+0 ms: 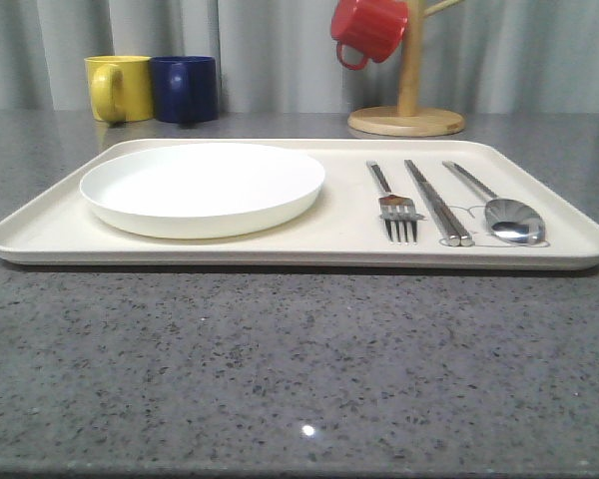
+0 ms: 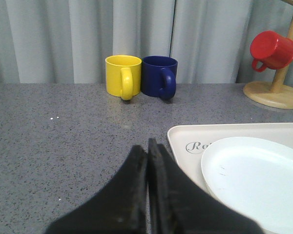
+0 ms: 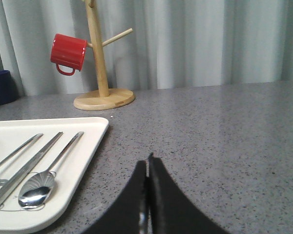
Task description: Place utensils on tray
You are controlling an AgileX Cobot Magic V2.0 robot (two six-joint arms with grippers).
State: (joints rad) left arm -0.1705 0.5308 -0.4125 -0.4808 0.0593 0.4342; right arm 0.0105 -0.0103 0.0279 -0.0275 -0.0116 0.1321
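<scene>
1. Front view: the tray (image 1: 50, 232) is lying flat on the grey speckled counter (image 1: 280, 379), and all the utensils are already resting on its right half — the fork (image 1: 394, 205), the chopsticks (image 1: 437, 203) and the spoon (image 1: 504, 212) are sitting side by side, near one another but apart, long axes running front to back, with the working ends towards the camera. A white plate (image 1: 202, 188) is occupying the tray's left half. Behind it, a yellow mug (image 1: 118, 88) and a blue mug (image 1: 185, 88) are standing together, and a red mug (image 1: 367, 28) is hanging on a wooden stand (image 1: 407, 100).

2. Left wrist view: the left gripper (image 2: 147, 151) is hovering over bare counter just beside the tray's corner, its fingers pressed together and gripping nothing.

3. Right wrist view: the right gripper (image 3: 147, 163) is also showing its fingers closed tight with nothing between them, and is hanging over the counter off the tray's right edge. The spoon is lying nearest that edge, so the right arm is the nearer one to the cutlery — the handles are pointing away towards the stand. Judging from this layout, nothing is left to carry over and the placing looks complete
</scene>
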